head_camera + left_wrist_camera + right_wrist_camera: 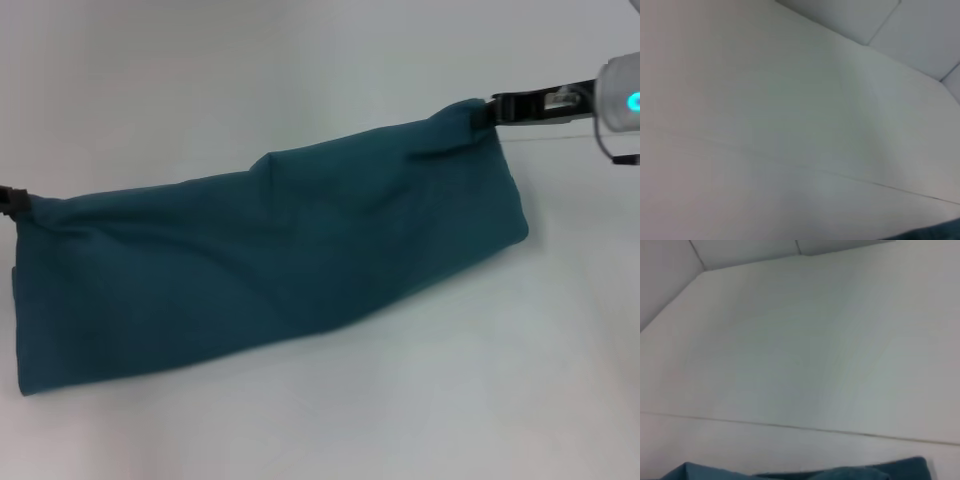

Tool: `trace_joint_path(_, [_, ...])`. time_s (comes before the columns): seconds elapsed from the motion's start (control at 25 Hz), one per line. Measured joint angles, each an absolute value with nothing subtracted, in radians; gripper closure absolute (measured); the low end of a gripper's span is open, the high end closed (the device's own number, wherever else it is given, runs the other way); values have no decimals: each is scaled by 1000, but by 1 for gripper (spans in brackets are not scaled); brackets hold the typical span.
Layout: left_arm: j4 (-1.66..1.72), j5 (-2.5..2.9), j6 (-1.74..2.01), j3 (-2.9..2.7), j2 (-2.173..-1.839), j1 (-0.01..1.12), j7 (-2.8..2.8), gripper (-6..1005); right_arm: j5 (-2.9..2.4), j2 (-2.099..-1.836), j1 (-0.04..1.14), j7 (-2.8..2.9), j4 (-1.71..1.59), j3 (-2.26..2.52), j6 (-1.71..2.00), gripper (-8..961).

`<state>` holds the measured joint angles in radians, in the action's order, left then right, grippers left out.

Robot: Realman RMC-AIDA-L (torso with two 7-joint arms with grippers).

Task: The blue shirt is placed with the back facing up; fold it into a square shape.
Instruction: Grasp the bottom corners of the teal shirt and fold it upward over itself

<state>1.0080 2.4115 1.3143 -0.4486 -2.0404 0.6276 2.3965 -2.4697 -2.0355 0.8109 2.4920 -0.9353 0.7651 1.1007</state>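
Note:
The blue shirt [270, 260] lies as a long dark teal band slanting across the white table [330, 420], from the near left up to the far right. At the cloth's far right corner, my right gripper [492, 110] is shut on the fabric, which bunches there. My left gripper [12, 202] shows only as a dark tip at the frame's left edge, pinching the shirt's upper left corner. A strip of the shirt [805, 472] shows in the right wrist view, and a sliver of the shirt [940, 232] in the left wrist view.
White table surface surrounds the cloth on all sides. A thin seam [800, 427] runs across the tabletop in the wrist views, and white wall panels [900, 25] rise behind the table. No other objects are in view.

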Motion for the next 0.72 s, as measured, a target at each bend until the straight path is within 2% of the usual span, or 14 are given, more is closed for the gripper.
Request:
trace_joint_path(0.2, [996, 2411, 1198, -490, -2065, 618, 2381, 960, -2471, -2051, 826, 2492, -848, 832, 923, 884])
trace_joint_path(0.48, [913, 2411, 1050, -535, -2072, 618, 2349, 961, -2472, -2062, 831, 2485, -733, 896, 707, 876])
trace_joint_path(0.72, [861, 2411, 930, -546, -2091, 626, 2307, 961, -2471, -2079, 836, 2481, -682, 941, 577, 868])
